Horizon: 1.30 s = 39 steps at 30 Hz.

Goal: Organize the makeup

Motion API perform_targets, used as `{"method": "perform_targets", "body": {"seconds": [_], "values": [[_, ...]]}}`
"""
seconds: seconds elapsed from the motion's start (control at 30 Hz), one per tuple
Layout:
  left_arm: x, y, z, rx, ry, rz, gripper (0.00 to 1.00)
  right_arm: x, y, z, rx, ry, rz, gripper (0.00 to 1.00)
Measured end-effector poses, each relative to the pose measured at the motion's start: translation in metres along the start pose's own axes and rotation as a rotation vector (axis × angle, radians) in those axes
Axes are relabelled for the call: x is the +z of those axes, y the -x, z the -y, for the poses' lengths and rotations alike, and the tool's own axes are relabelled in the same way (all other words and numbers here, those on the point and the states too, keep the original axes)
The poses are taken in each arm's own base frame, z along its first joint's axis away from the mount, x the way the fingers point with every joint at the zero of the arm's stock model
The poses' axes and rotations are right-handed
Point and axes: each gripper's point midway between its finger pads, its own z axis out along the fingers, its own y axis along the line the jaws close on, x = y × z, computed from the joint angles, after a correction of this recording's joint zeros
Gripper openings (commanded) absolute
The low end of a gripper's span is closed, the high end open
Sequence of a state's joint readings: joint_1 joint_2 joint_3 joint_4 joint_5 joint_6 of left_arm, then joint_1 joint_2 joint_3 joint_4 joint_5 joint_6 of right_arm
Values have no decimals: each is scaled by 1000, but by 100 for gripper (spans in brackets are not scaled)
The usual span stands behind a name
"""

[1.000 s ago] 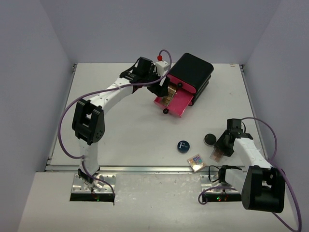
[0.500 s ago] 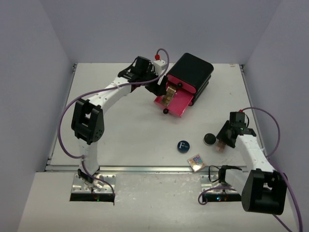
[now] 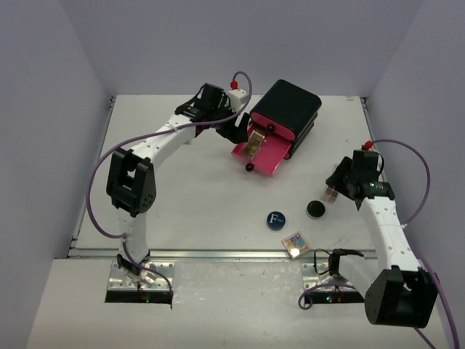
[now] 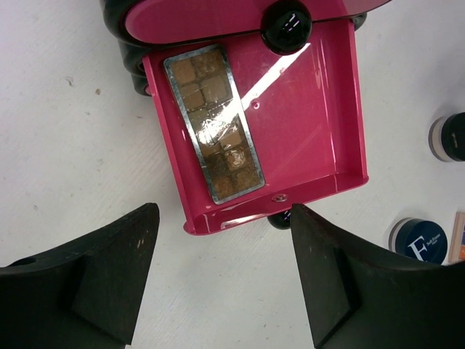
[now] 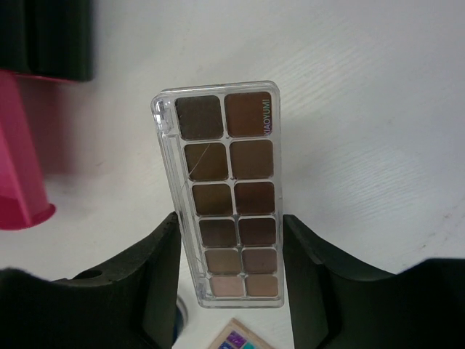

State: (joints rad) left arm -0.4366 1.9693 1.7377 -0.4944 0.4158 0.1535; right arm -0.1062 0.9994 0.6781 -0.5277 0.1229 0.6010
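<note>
A brown palette (image 5: 225, 167) sits between the fingers of my right gripper (image 5: 229, 240), which is shut on it and holds it above the table at the right (image 3: 334, 192). Below it lie a small black compact (image 3: 315, 209), a blue compact with a white F (image 3: 275, 219) and a multicoloured palette (image 3: 296, 243). Another brown palette (image 4: 214, 131) lies in the open pink drawer (image 4: 312, 109). My left gripper (image 4: 221, 233) hangs open above the edge of that drawer, holding nothing.
The black box (image 3: 289, 109) stands at the back centre-right with its middle pink drawer (image 3: 267, 158) pulled out toward the table's middle. Grey walls close in the table on three sides. The multicoloured palette lies close to the front edge.
My right arm has lifted and carried the brown palette away from the front edge, toward the box. The left gripper has drawn back slightly from the drawer.
</note>
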Motion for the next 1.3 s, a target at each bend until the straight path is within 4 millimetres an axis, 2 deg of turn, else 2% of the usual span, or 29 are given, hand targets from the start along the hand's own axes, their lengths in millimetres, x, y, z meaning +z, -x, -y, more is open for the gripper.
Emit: {"method": "perform_targets", "body": {"seconds": [0.17, 0.3, 0.37, 0.5, 0.67, 0.73, 0.9, 1.3], "values": [[-9, -1, 9, -8, -27, -14, 71, -14, 18, -43, 1, 115, 26, 0], [-26, 6, 13, -2, -12, -3, 70, -29, 20, -100, -54, 230, 17, 0], [-35, 9, 13, 2, 1, 8, 70, -37, 9, -129, -54, 296, -15, 0], [-46, 6, 10, -6, 23, 8, 71, -41, -15, -155, -62, 325, -61, 0], [-49, -11, -4, -39, 58, -26, 71, -36, -45, -194, -82, 353, -154, 0], [-50, -17, -11, -53, 73, -39, 71, -28, -50, -206, -75, 335, -196, 0], [-51, -30, -22, -79, 91, -61, 71, -6, -45, -230, -47, 276, -233, 0], [-49, -44, -26, -98, 84, -84, 70, 36, -50, -255, 18, 177, -282, 4]]}}
